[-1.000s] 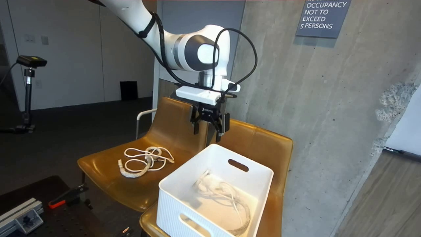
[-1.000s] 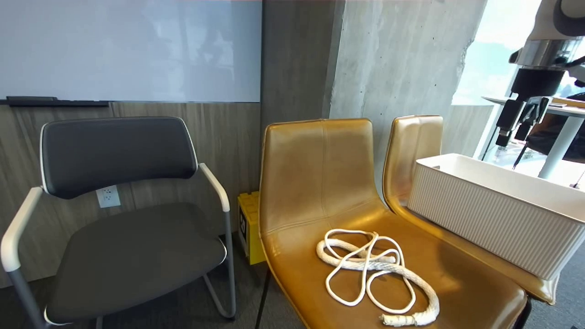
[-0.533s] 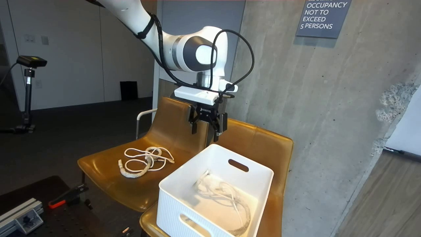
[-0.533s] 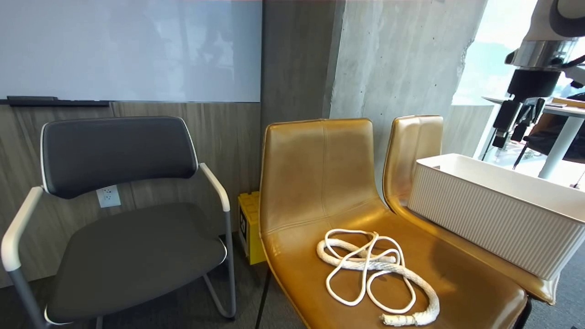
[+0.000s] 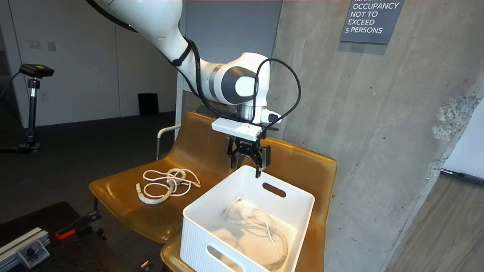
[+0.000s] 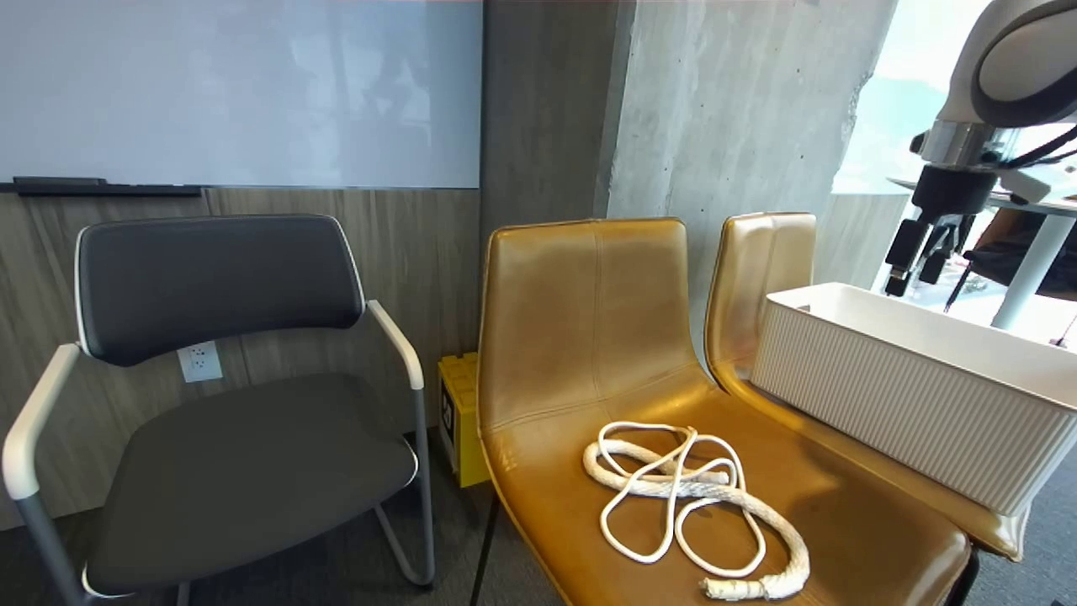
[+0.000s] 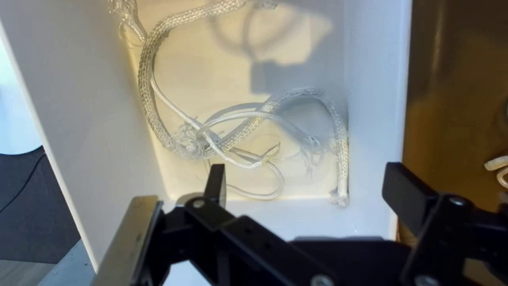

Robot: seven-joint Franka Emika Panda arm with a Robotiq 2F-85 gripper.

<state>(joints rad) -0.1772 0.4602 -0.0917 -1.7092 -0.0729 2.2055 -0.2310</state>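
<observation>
Both exterior views: brown chairs (image 6: 589, 320), two, side by side, their seats seemingly serving as desk (image 6: 883, 539). Bin (image 6: 892, 412), white, upright on one seat, mouth up, presumably to keep contents in. Tool (image 5: 246, 169), pointing down over the bin, jaws spread wide, nothing between them. Frayed rope (image 7: 244, 131), slack across the bin's floor, ringed by its walls. White rope (image 6: 698, 490), loosely looped on the other seat, apparently held by weight alone.
</observation>
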